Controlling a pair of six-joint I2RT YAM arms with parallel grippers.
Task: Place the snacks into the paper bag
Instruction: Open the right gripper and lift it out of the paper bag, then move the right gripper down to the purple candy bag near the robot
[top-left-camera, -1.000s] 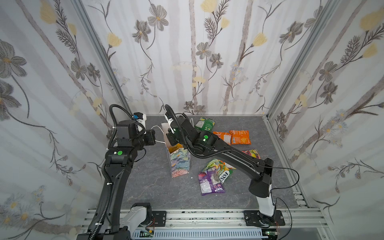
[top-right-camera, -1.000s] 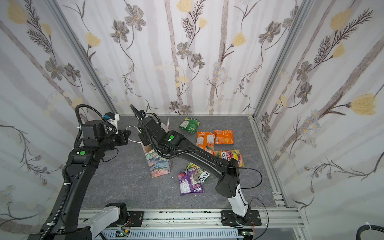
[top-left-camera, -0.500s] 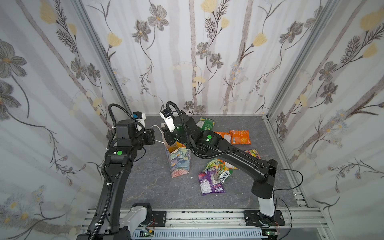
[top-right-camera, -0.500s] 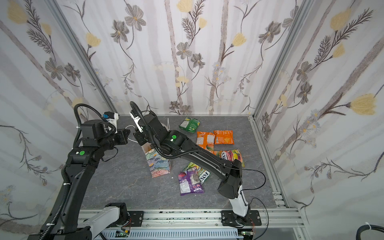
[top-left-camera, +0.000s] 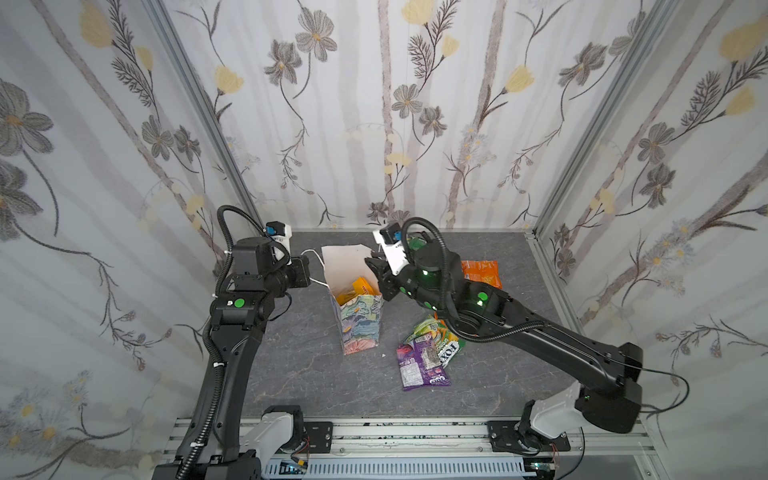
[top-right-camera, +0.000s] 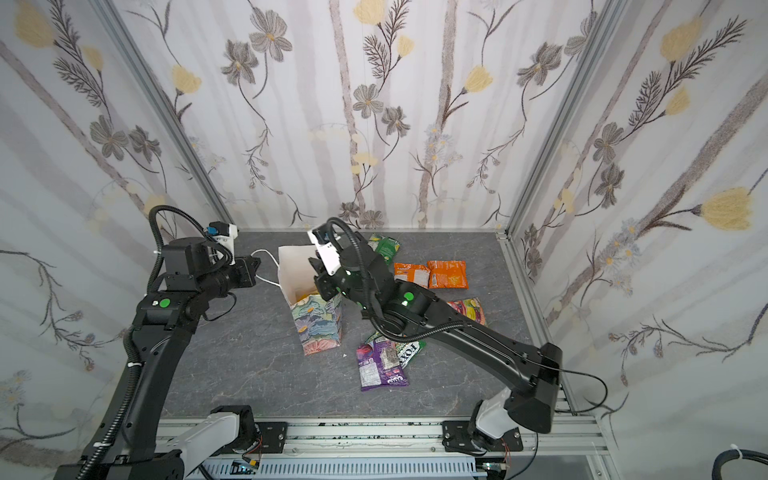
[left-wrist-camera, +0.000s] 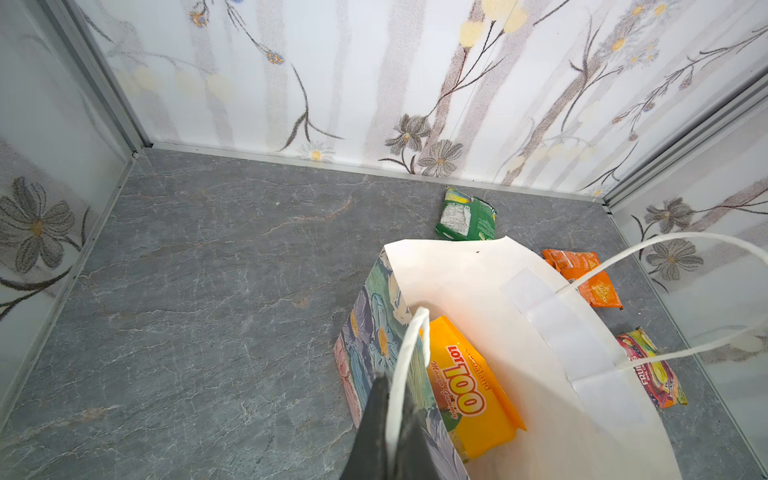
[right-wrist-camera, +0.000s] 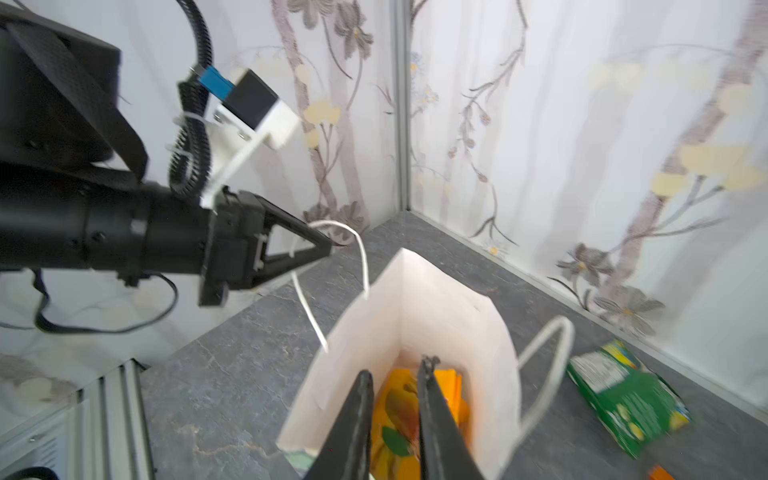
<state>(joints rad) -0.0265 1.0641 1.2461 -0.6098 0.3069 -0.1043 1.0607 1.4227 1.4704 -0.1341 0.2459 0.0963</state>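
Nearest, a purple packet (top-left-camera: 422, 365) lies on the tabletop (top-left-camera: 311, 374). Behind it the paper bag (top-left-camera: 361, 328) stands open — a yellow LOT 100 packet (left-wrist-camera: 469, 399) inside. The right gripper (right-wrist-camera: 395, 368) hangs over its mouth, jaws slightly apart, empty; the left gripper (right-wrist-camera: 328, 248) has its jaws closed on the cord handle (right-wrist-camera: 363, 262). Farther back lie orange packets (top-right-camera: 448, 274) and a green packet (left-wrist-camera: 465, 216).

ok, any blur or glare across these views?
Right wrist view: motion blur, green packet and wallpaper smeared. Left wrist view: sharp, yellow packet lettering readable, white inside of the paper bag near blown out with an orange cast. Both top views: sharp, soft even light.
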